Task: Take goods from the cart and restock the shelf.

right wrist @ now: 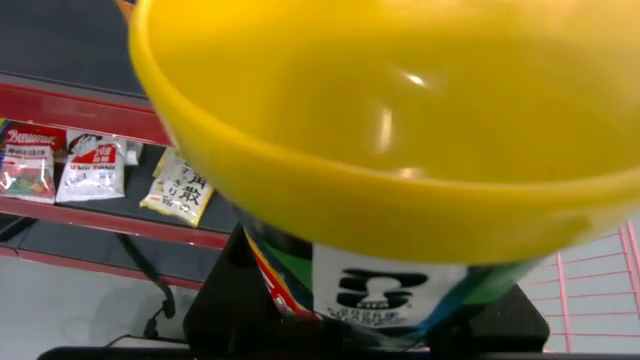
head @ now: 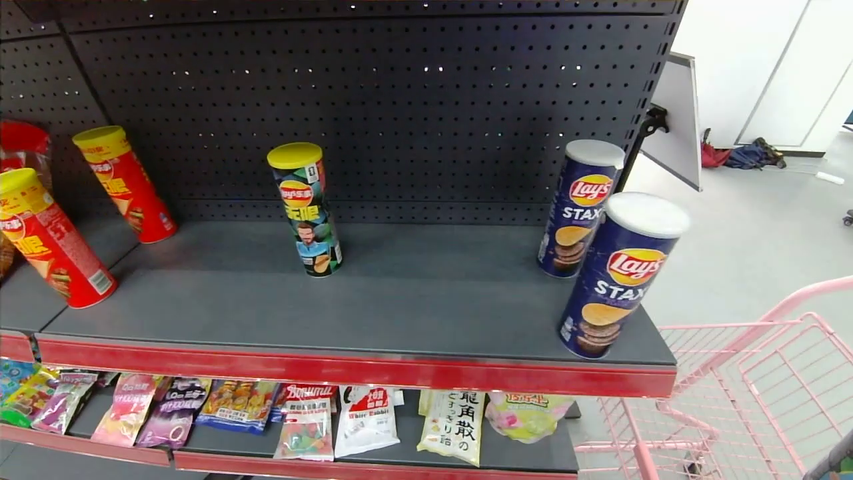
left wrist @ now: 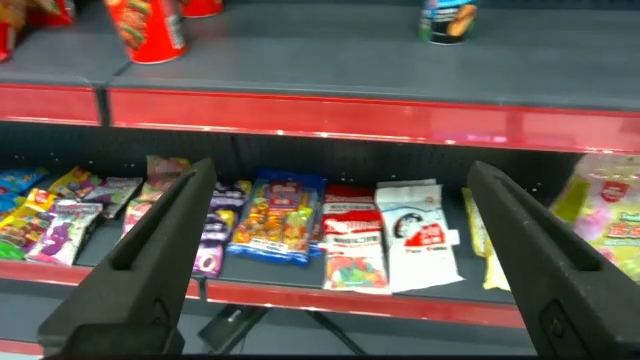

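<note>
My right gripper (right wrist: 365,315) is pinching, as far as this crowded close view lets me judge, the lower body of a yellow-lidded, multicoloured cardboard crisp tube (right wrist: 400,130), holding it out in front of the glossy red front lip of the upper shelf (right wrist: 60,100). Gripping so low, I am risking the tall tube tilting in my fingers or its lid clipping that lip on the way in. Behind the lip, a matching yellow-lidded tube (head: 305,210) is standing where a careless placement could topple it. My left gripper (left wrist: 340,170) is hanging spread and empty, facing the bagged sweets (left wrist: 390,245) under the lip.
</note>
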Available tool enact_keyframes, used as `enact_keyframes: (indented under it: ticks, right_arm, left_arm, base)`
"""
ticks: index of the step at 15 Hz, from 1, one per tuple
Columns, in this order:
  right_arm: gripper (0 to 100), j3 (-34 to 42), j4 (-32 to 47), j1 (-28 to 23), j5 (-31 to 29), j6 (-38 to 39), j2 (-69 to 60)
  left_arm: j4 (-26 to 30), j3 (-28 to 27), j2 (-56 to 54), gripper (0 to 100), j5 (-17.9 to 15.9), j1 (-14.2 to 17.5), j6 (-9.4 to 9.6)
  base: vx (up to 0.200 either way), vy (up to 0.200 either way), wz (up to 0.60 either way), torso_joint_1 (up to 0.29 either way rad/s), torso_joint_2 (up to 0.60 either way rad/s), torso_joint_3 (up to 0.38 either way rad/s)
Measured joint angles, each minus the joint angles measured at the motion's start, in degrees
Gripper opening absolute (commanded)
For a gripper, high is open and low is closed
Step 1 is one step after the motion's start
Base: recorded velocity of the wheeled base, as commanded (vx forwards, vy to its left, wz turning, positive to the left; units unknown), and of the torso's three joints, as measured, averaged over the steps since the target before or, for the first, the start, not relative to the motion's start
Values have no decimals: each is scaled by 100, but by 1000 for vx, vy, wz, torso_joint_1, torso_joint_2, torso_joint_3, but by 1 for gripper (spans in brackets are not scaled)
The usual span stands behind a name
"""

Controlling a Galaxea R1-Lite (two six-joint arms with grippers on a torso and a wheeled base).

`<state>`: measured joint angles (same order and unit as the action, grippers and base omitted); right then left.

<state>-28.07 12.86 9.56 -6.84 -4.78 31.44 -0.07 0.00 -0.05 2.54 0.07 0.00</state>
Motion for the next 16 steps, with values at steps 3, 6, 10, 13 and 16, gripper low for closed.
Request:
enact_keyframes:
  ticks: [3, 6, 10, 13, 16]
  right_arm:
    - [0, 73, 2, 0, 0, -1, -20]
    - [0, 110, -4, 0, -2, -1, -85]
    - [0, 115, -2, 0, -2, -12, -146]
    - [0, 121, 5, 0, 0, -12, -204]
    - [0, 208, 2, 13, 2, -30, -379]
  left_arm:
    - [-2, 0, 0, 100, 0, 0, 0]
    - [0, 0, 0, 100, 0, 0, 0]
    - [0, 0, 0, 100, 0, 0, 0]
    - [0, 0, 0, 100, -2, 0, 0]
    - [0, 0, 0, 100, 0, 0, 0]
  base:
    - [0, 200, 0, 2, 1, 4]
    - [0, 200, 0, 4, -1, 2]
    - [0, 200, 0, 1, 1, 5]
    - [0, 200, 0, 4, 4, 2]
    - [0, 67, 0, -1, 1, 2]
